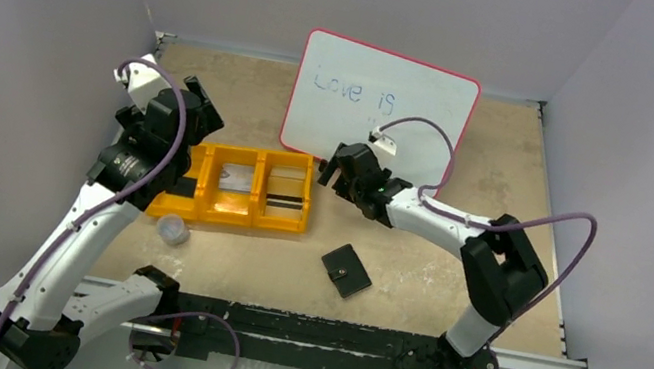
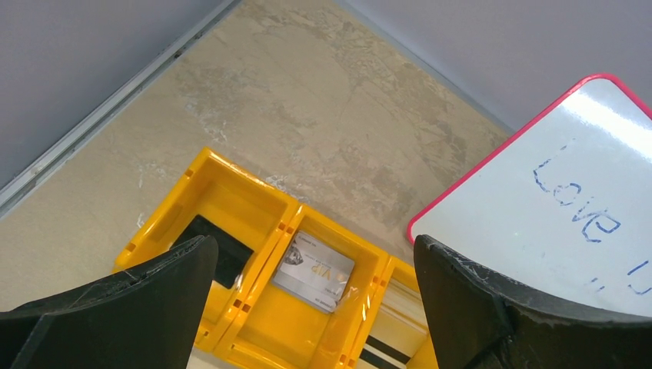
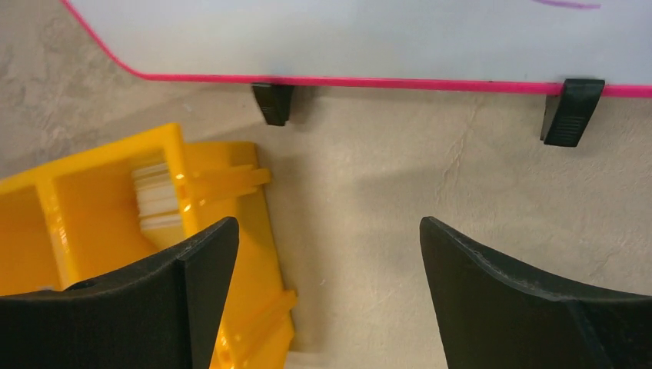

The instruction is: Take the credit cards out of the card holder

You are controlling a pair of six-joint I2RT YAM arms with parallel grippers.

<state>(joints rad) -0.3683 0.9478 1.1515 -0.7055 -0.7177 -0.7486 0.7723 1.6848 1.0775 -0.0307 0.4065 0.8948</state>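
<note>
Bright even light, soft shadows, pics sharp

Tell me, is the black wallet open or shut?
Shut. The wallet lies folded flat, only its black outside showing.

whiteboard point(image 2: 553, 192) cropped, credit cards point(image 2: 401, 317) partly hidden

Card holder point(image 1: 346, 270) is lying closed and flat on the surface, black, snap tab facing up, turned diagonally, near the yellow tray point(image 1: 226, 217). Silver VIP card point(image 2: 314, 270) is lying flat in the tray's middle compartment. Whitish dark-striped card point(image 1: 286, 190) is sitting in the right compartment.
</note>
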